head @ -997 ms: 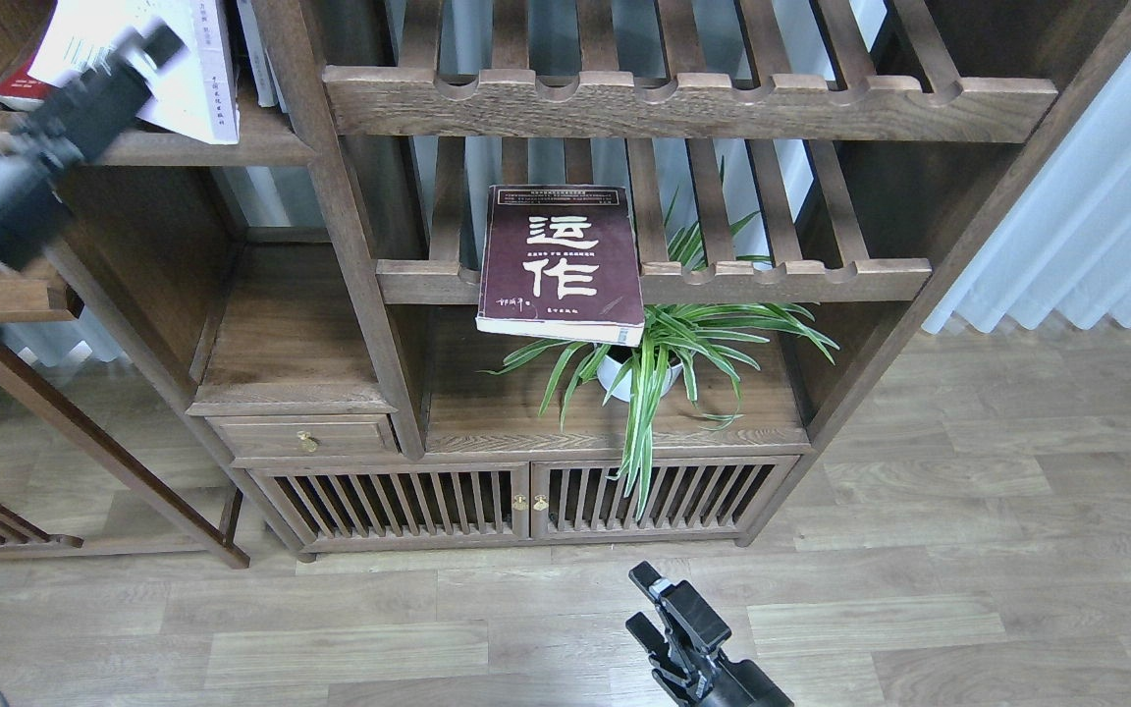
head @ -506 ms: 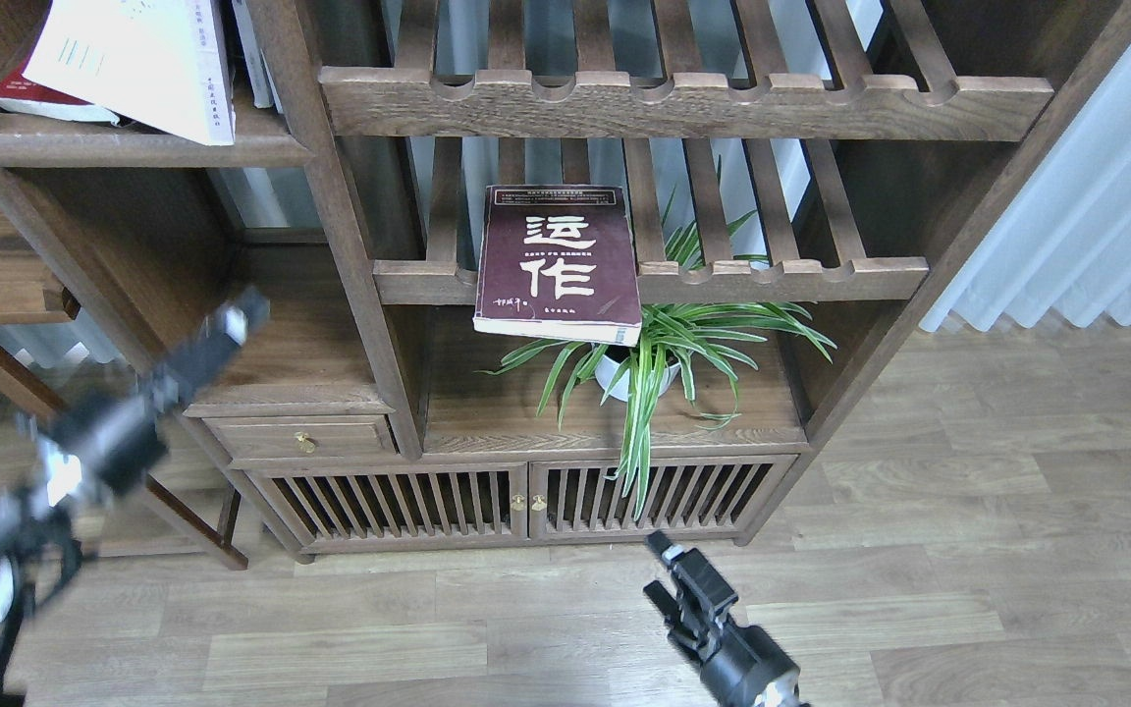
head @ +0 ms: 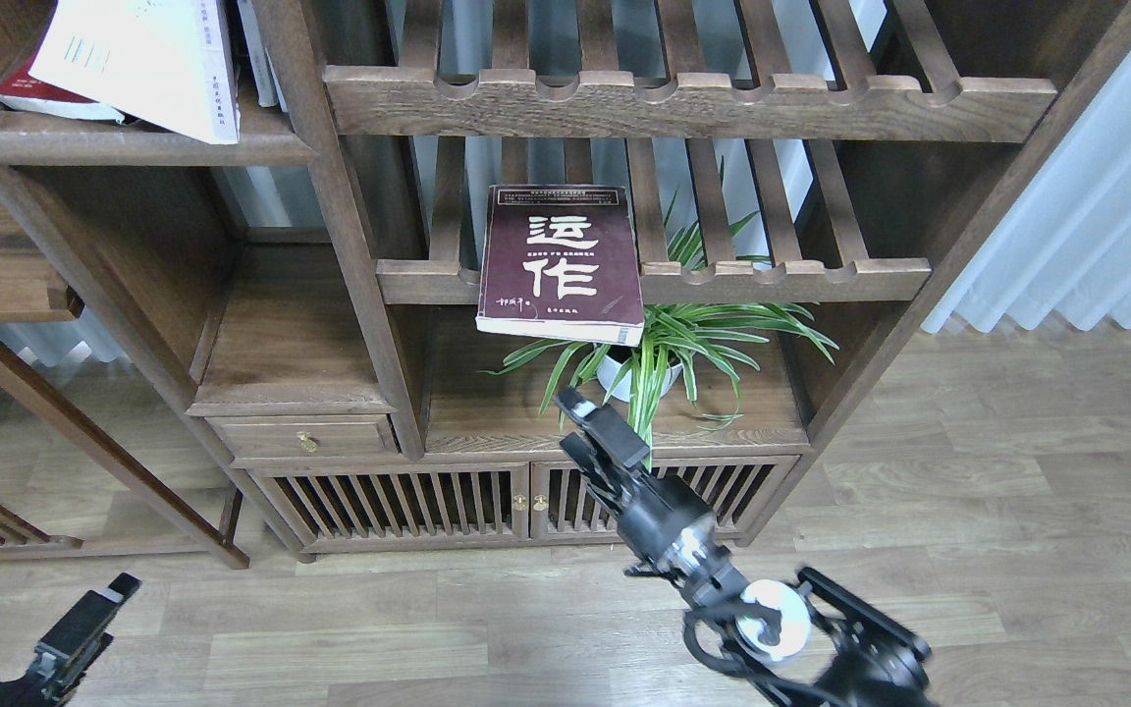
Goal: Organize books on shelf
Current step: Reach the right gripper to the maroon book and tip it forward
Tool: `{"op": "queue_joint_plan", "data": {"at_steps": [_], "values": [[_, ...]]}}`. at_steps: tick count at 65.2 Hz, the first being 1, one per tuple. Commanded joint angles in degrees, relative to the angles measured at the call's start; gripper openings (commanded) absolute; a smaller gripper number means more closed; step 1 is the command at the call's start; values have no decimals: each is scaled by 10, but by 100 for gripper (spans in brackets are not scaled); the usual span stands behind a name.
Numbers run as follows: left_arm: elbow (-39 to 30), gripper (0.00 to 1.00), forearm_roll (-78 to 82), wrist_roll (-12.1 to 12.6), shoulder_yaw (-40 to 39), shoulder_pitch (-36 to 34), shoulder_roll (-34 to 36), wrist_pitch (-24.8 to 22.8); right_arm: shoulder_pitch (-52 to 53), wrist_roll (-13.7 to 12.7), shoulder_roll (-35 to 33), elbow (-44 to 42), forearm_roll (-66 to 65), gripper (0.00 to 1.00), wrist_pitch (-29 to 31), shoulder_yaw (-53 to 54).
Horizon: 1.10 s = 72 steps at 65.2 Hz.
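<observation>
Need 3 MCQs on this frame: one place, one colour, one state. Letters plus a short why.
1. Where does the maroon book lie?
A. flat on the slatted rack, front edge overhanging
B. on the floor
C. inside the drawer

2. What colour are the large characters on its cover?
A. gold
B. white
C. black

3. What is the right gripper holding?
A. the maroon book
B. the potted plant
C. nothing

Answers:
1 A, the book rests across the slats, with its near edge past the front rail.
2 B, the two big characters are white on maroon.
3 C, the gripper is in front of the lower cabinet, below the book, with nothing between its fingers.
</observation>
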Motion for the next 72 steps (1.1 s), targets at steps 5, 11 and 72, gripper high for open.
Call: {"op": "queue_joint_plan", "data": {"at_steps": [5, 11, 72], "values": [[-1, 99, 0, 0, 7, -4, -1, 0, 58, 5, 0, -33, 32, 98, -22, -2], [0, 99, 0, 0, 7, -4, -1, 0, 80, 5, 0, -36, 36, 98, -23, -4], [0, 99, -1, -3, -5, -4, 0, 0, 143, 10, 0, -57, 133, 4, -63, -25]]}}
